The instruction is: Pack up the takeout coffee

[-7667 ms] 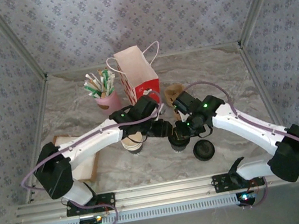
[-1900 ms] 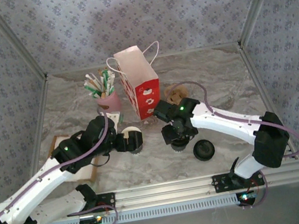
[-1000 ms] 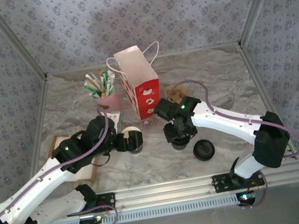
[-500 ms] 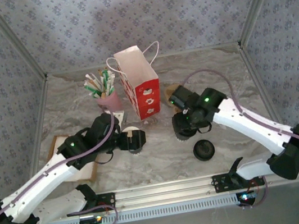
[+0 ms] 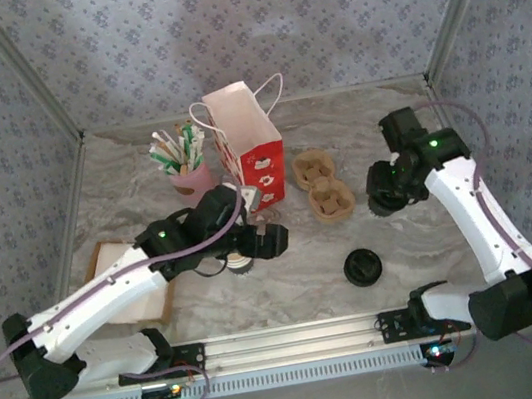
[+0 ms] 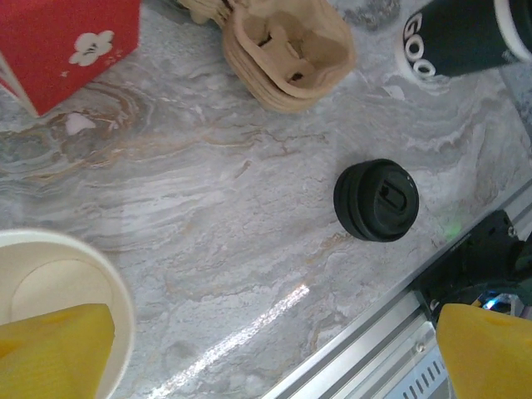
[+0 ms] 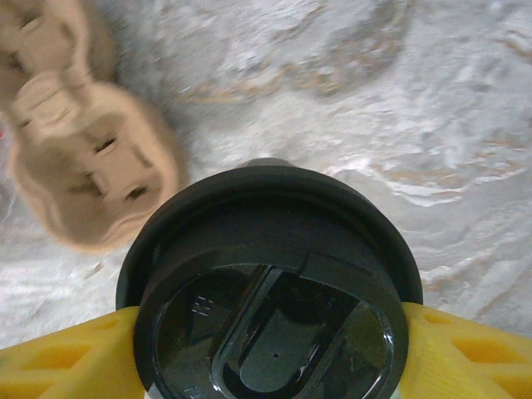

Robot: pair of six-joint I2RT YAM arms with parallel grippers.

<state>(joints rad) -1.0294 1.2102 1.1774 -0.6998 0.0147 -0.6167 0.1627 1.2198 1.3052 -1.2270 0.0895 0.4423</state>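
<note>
So far, your right hand [image 5: 387,197] grips the lidded coffee cup [image 7: 270,283] near the empty cup carrier [image 5: 321,187]. Your left hand [image 6: 274,349] hangs released by the unlidded cup [image 6: 50,283]; lidding and bagging remain.

The counter [image 6: 208,208] looks like grey marble, smooth and shiny, with a bright streak of light on it. The bag [image 5: 260,163] is red paper, matt, with thin string handles. The tray [image 6: 287,41] is brown pressed card, rough and dull. The loose lid [image 6: 376,199] is black plastic with a soft shine. The dark cup [image 6: 457,37] looks like smooth paper with white letters. The cup lid [image 7: 266,332] is glossy black plastic. The white cup [image 6: 58,283] is plain matt paper. The fingers [image 7: 58,370] are yellow plastic, a bit grainy. The rail [image 5: 288,339] is pale, ridged metal.
</note>
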